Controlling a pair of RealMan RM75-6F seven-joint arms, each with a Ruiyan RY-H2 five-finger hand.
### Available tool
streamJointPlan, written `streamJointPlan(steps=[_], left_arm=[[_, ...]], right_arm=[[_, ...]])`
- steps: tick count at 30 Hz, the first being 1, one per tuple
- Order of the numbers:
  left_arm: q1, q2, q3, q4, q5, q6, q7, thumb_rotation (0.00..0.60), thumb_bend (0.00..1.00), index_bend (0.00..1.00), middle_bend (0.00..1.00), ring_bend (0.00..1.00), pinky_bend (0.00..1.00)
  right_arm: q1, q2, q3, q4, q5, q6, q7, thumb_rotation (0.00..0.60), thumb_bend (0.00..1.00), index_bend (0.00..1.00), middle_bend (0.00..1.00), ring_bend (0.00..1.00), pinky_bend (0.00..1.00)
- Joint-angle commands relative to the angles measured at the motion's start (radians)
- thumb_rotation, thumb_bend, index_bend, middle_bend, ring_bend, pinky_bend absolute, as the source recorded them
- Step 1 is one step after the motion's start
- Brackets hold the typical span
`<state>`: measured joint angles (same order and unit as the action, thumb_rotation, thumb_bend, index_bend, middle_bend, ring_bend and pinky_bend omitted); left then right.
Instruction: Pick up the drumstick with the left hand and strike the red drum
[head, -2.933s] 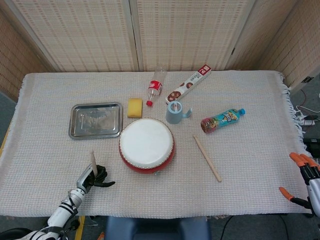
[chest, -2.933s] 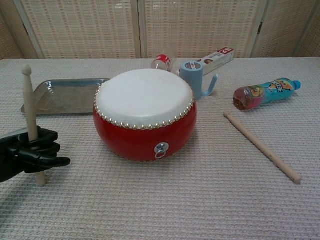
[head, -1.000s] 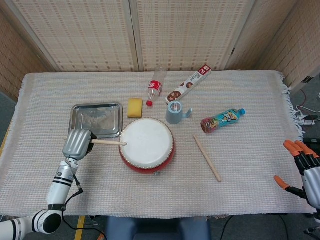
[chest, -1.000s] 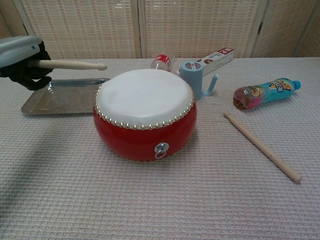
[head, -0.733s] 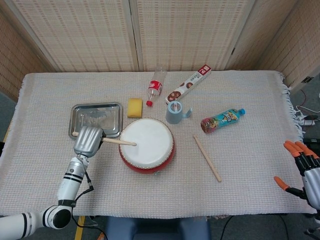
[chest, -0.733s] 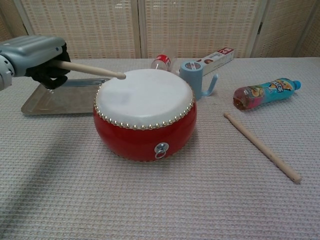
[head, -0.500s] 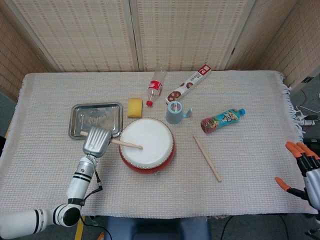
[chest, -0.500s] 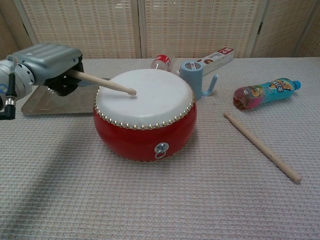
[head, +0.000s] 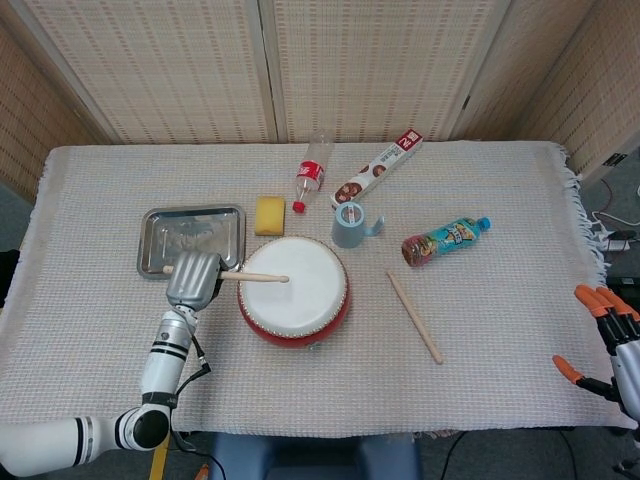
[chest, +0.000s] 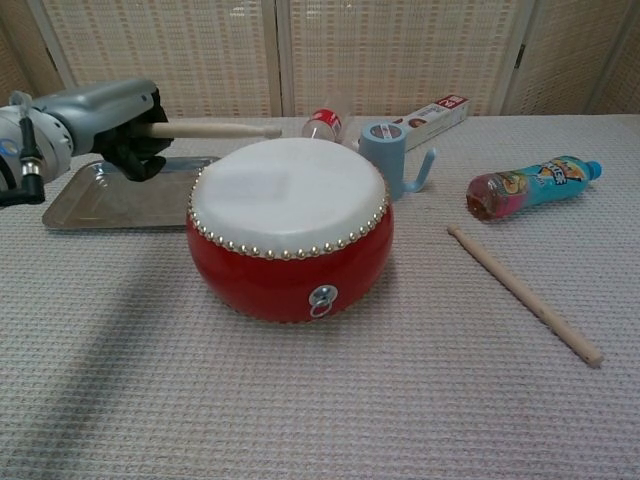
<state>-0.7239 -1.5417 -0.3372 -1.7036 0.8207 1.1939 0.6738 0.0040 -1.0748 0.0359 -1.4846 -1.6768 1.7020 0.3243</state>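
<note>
The red drum with a white skin sits at the table's middle. My left hand grips a wooden drumstick just left of the drum. The stick lies roughly level, its tip raised above the drumhead's left half. A second drumstick lies loose on the cloth to the drum's right. At the table's right front corner my right hand hovers with its orange-tipped fingers spread and nothing in it.
A steel tray lies behind my left hand. Behind the drum are a yellow sponge, a clear cola bottle, a blue cup and a long box. A colourful bottle lies at right.
My left hand carried the drumstick from the near left up to the drum and brought its tip down onto the skin. The tip has since lifted off, and the stick is level.
</note>
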Motion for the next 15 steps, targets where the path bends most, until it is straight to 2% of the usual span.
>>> streamJointPlan(steps=[1,9,11,15], left_arm=[[-0.021,0.010,0.016,0.008,0.001,-0.011,0.043,0.600,0.87,1.00,1.00,1.00,1.00],[-0.065,-0.023,0.104,0.102,0.057,0.012,0.178,0.600,0.87,1.00,1.00,1.00,1.00],[-0.061,-0.019,0.092,0.087,0.043,0.014,0.154,0.600,0.86,1.00,1.00,1.00,1.00],[-0.034,0.013,0.014,0.006,-0.015,-0.002,0.003,0.600,0.87,1.00,1.00,1.00,1.00]], right_arm=[[0.000,-0.001,0.000,0.002,0.001,-0.001,0.001,0.600,0.18,0.12,0.11,0.04,0.19],[-0.001,-0.001,-0.001,0.005,0.008,-0.004,0.003,0.600,0.18,0.12,0.11,0.04,0.19],[-0.001,-0.002,-0.001,0.006,0.009,-0.004,0.005,0.600,0.18,0.12,0.11,0.04,0.19],[-0.002,-0.003,-0.002,0.009,0.007,0.000,0.011,0.600,0.18,0.12,0.11,0.04,0.19]])
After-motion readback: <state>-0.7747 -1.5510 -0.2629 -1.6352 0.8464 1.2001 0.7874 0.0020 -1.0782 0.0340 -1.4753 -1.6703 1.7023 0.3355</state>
